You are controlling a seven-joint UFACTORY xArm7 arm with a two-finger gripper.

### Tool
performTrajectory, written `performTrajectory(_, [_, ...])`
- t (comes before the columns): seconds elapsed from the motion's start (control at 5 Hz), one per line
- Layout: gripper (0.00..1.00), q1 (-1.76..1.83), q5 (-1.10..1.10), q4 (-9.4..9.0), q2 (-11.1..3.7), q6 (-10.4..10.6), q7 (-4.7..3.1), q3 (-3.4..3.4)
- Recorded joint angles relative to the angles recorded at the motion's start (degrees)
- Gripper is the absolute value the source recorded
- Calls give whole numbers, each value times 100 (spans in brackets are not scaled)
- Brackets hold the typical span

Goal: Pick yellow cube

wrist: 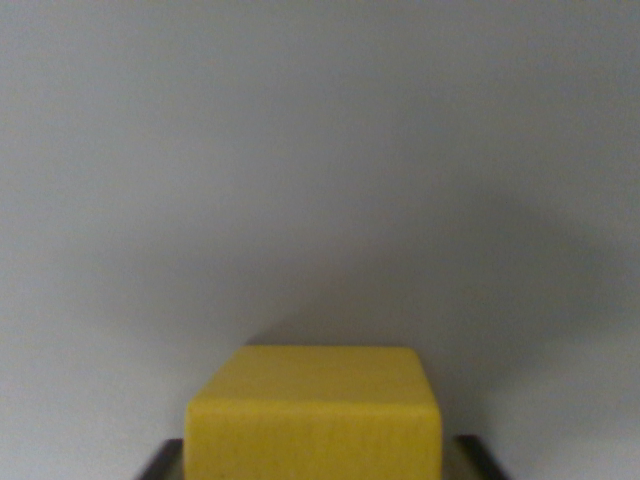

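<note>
**Yellow cube sitting between dark finger edges at the frame's bottom**

At the bottom centre of the wrist view, the yellow cube (314,415) is filling the space between two dark slivers of the gripper (314,462), one peeking out at each lower corner of the block. Whether those fingers (160,464) are pressing on the cube or standing just off it, I cannot tell. Behind it, a plain grey surface (320,150) is spreading across the whole upper frame, with a soft shadow darkening toward the right.
</note>
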State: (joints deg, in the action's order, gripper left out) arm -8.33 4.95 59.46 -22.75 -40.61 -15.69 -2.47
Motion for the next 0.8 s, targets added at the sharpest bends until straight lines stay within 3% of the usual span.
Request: performTrajectory(0.8, [100, 1, -8, 78, 61, -139, 10, -3])
